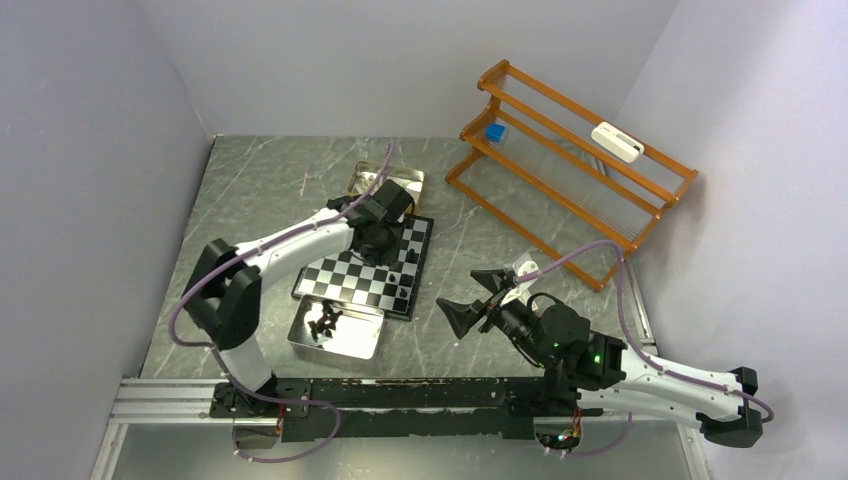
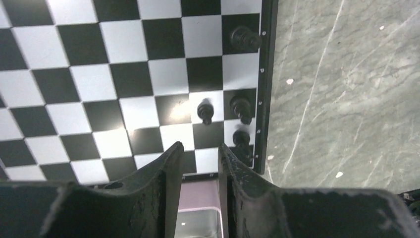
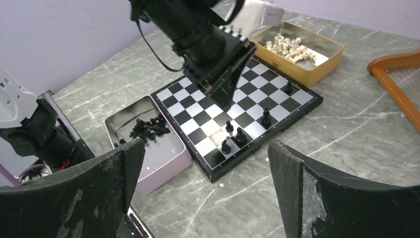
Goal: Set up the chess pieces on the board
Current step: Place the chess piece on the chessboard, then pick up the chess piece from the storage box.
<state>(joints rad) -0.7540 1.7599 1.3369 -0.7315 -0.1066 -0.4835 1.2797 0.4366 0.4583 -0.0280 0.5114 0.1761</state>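
The chequered board (image 1: 345, 275) lies mid-table. Several black chess pieces (image 3: 239, 135) stand near its right edge, seen close in the left wrist view as black chess pieces (image 2: 241, 106) on the board (image 2: 84, 79). My left gripper (image 1: 380, 245) hangs over the board, a little above those pieces; its jaws (image 2: 200, 148) are narrowly open with nothing between them. More black pieces (image 1: 325, 318) lie heaped in a silver tray (image 1: 350, 345). Cream-white pieces (image 3: 289, 45) fill a gold tray (image 3: 324, 62). My right gripper (image 1: 475, 298) hovers wide open right of the board, empty (image 3: 205, 146).
An orange wire rack (image 1: 570, 150) stands at the back right, holding a blue item (image 1: 494, 131) and a white item (image 1: 617, 142). The left arm's wrist (image 3: 198, 34) rises over the board. Grey walls enclose the marbled table (image 1: 270, 180).
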